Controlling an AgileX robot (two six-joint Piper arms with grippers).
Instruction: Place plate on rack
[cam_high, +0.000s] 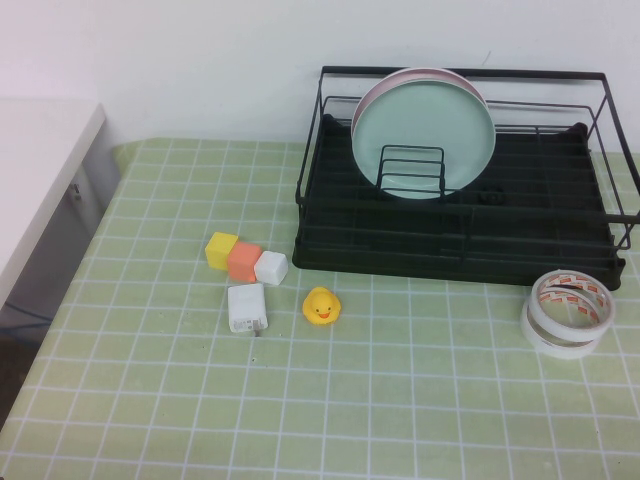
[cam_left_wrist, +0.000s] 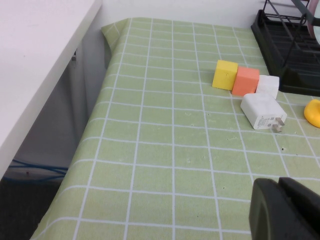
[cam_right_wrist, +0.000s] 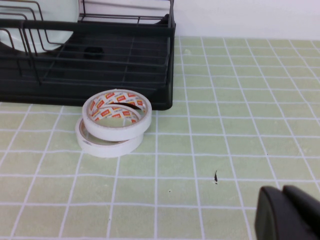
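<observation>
Nearest the robot's own edge of the tabletop (cam_high: 330, 420), the left tool (cam_left_wrist: 287, 210) shows only as a dark tip low over the green checked cloth on the left side, and the right tool (cam_right_wrist: 290, 212) likewise as a dark tip over the cloth on the right side; both are closed, and neither holds anything. Both sit well apart from the plate (cam_high: 424, 137). Farther in from the left tool lie a white charger (cam_left_wrist: 262, 111) with its prongs showing and, just beside it, a yellow duck (cam_high: 321, 306); behind these stands a row of three touching blocks, a yellow block (cam_left_wrist: 225, 74), an orange block (cam_left_wrist: 246, 80) and a white block (cam_left_wrist: 268, 85). Ahead of the right tool two tape rolls (cam_right_wrist: 113, 122) are stacked, the upper one shifted askew, just in front of the rack's near right corner. Toward the far edge, the rack (cam_high: 455, 235) fills the right half of the tabletop. Within it the mint-green plate stands upright on edge behind a wire divider, with a pink plate (cam_high: 400, 80) close behind it, only its rim visible.
</observation>
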